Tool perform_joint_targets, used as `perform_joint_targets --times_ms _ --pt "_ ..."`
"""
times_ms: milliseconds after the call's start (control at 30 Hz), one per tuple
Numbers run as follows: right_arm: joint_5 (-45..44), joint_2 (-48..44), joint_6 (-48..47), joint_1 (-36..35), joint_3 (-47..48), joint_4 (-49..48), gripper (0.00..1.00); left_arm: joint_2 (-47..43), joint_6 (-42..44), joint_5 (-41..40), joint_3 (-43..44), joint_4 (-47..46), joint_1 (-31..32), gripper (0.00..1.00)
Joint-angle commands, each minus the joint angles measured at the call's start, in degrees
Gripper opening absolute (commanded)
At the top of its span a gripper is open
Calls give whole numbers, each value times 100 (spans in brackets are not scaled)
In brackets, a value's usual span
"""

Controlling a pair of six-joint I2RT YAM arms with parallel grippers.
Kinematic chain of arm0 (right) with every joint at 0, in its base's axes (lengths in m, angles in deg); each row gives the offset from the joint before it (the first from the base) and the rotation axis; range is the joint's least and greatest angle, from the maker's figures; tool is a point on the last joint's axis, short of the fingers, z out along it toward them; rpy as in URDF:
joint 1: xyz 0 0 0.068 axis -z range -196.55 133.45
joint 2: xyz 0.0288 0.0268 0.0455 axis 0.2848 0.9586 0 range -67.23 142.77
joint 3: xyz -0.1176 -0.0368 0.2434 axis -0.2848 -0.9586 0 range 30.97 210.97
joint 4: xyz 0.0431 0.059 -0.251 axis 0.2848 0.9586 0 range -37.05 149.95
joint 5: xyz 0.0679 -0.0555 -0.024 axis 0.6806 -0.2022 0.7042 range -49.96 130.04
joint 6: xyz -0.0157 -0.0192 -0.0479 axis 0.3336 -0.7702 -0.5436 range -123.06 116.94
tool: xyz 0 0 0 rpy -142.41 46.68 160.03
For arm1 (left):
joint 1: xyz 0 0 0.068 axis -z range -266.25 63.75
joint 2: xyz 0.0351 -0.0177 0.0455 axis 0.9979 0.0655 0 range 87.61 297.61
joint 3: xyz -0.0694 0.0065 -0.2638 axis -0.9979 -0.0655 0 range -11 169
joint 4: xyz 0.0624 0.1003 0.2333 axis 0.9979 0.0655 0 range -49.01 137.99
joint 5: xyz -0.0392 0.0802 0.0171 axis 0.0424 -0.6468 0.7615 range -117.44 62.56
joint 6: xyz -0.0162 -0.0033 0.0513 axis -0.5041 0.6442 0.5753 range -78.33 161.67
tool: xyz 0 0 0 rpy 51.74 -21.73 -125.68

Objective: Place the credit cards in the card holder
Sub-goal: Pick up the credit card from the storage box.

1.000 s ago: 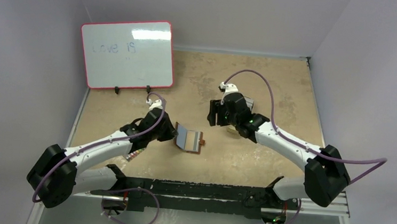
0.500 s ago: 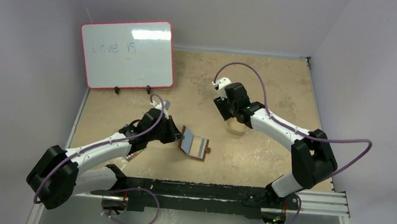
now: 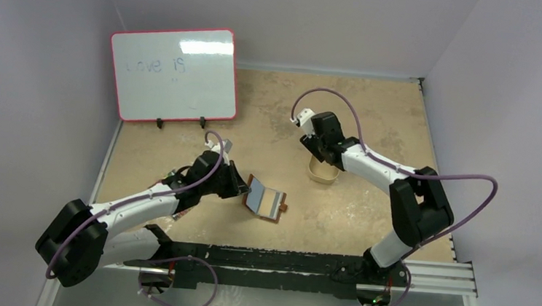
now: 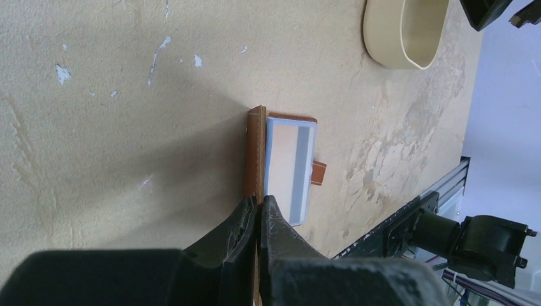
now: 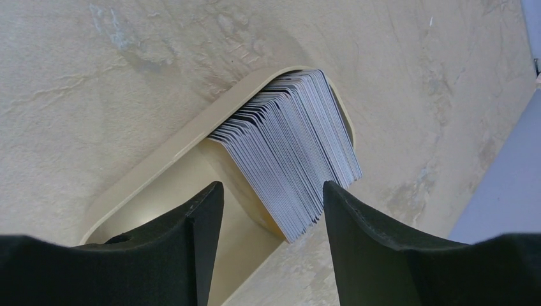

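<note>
One tin (image 5: 153, 167) holds a packed row of cards (image 5: 290, 166), the right tool (image 5: 273, 191) above it, jaws apart. Left of the tin, one open holder (image 4: 255, 153) bears one card (image 4: 287, 169), left tool (image 4: 258, 220) clamped on its edge.

One card holder (image 3: 265, 200), one oval tin (image 3: 323, 173) at its 2 o'clock, one whiteboard (image 3: 174, 74) at 11 o'clock and two arms, left arm (image 3: 133, 202) and right arm (image 3: 373, 168); the tin's credit cards (image 5: 290, 150) were too many to count.
</note>
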Motion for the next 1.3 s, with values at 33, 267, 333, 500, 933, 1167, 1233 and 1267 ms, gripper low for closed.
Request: perform_joint_targets --times_ms 33,267,333,500,933,1167,1233,1267 --pt "-312 157 -408 51 -53 -320 60 -52 -78 8 -142 -505 -45 0" --pt "-596 285 -395 60 -93 -495 59 -93 -126 8 -183 -563 -47 0" --pt "-689 345 -383 68 -79 -501 59 -95 -146 -7 -196 -591 -50 0" --pt "-836 292 -406 66 -73 -535 57 -86 -178 -8 -173 -581 -45 0" --pt "-978 118 -363 103 -108 -547 53 -112 -241 -5 -255 -695 -45 0" --pt "-946 97 -357 119 -101 -529 50 -114 -276 -7 -297 -735 -47 0" --pt "-951 91 -346 117 -96 -530 50 -136 -284 -11 -309 -725 -45 0" --pt "-947 90 -334 117 -92 -518 49 -145 -285 -14 -309 -722 -45 0"
